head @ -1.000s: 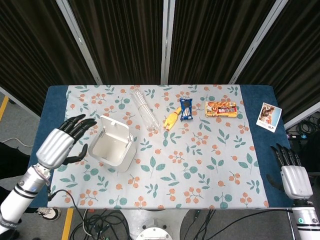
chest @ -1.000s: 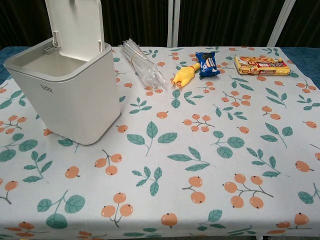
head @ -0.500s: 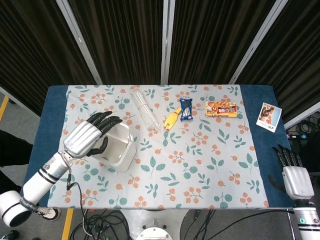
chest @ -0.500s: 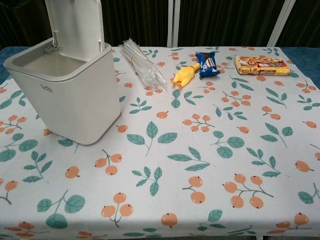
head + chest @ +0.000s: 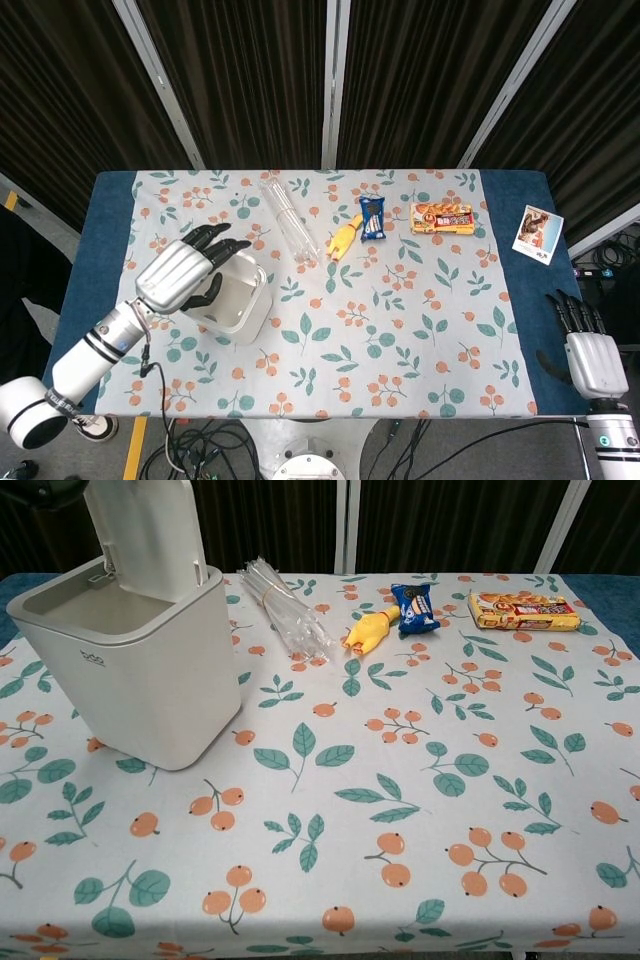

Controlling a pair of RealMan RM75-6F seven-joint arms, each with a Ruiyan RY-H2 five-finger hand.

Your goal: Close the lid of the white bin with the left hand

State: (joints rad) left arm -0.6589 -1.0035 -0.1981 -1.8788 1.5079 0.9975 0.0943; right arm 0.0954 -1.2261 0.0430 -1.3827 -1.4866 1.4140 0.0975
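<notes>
Lid (image 5: 150, 530) tilted slightly forward; left robot hand (image 5: 182, 273) shifted right over bin (image 5: 130, 670).

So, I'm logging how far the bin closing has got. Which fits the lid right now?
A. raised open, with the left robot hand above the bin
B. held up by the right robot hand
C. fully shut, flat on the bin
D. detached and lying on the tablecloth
A: in the chest view the lid stands up over the white bin's open top, and the head view shows the left robot hand over it.
</notes>
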